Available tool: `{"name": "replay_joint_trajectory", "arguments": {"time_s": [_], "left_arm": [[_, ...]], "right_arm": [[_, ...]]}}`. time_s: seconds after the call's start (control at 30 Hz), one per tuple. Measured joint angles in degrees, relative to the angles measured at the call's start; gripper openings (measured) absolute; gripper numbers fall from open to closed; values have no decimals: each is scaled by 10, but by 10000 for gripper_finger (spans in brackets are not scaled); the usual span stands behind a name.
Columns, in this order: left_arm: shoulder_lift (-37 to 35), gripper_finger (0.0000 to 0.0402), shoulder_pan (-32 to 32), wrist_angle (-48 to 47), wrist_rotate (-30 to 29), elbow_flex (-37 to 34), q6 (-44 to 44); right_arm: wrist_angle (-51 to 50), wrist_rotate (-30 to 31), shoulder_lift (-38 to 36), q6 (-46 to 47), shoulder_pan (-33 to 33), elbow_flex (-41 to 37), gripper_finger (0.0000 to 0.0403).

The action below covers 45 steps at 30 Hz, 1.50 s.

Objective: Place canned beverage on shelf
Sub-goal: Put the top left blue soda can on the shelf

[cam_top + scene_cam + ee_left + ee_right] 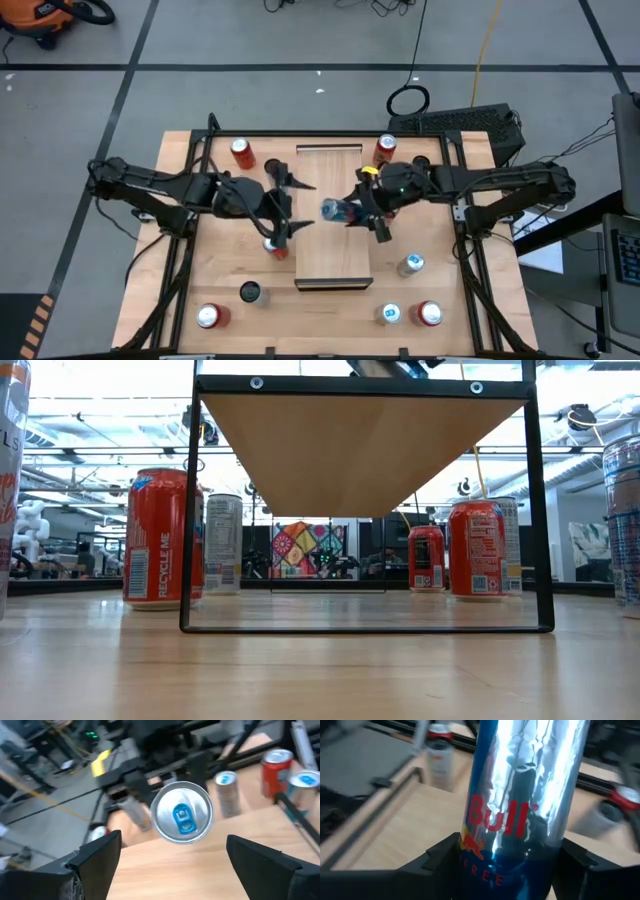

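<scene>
A slim blue-and-silver canned beverage [337,210] lies about level over the middle of the shelf [333,262], a raised pale-wood board. Its top [182,812] points toward the table's left. My right gripper [364,210] is shut on the can from the right. My left gripper [298,208] hovers open at the shelf's left edge, facing the can's top. In the left wrist view its fingers [100,857] stand wide on either side of the can without touching it. The low view shows the shelf's underside [360,450]. My right gripper pinches the can's lower body [512,852], near its base end, between its two fingers [442,855]. The fingers come from the table's right, slanting slightly down. The can runs on ahead of them toward the left, clear of the shelf board.
Red cans stand at the far left [242,152], far right [385,150], near left [208,317] and near right [429,314]; another [277,248] is below my left gripper. A dark-topped can [250,292] and silver cans [411,264], [390,314] stand near the front.
</scene>
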Motion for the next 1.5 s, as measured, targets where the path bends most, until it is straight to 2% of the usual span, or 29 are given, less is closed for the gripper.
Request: {"name": "replay_joint_trajectory", "arguments": {"time_s": [0.13, 0.27, 0.43, 0.8, 1.03, 1.17, 1.5], "left_arm": [[2, 361, 0, 4, 21, 0, 1], [2, 361, 0, 2, 24, 0, 7], [2, 361, 0, 7, 46, 0, 38], [47, 361, 14, 94, 102, 0, 116], [54, 361, 31, 94, 105, 0, 120], [54, 360, 35, 91, 131, 0, 119], [54, 306, 41, 74, 148, 0, 117]], "right_arm": [[72, -87, 12, -10, -22, -31, 219], [145, -110, 14, -8, -37, -64, 219], [186, -135, 15, -7, -42, -81, 219], [198, -136, 14, -3, -41, -81, 219], [201, -136, 14, 4, -41, -81, 219], [201, -136, 14, 4, -41, -81, 219], [200, -136, 15, 3, -41, -81, 219]]}}
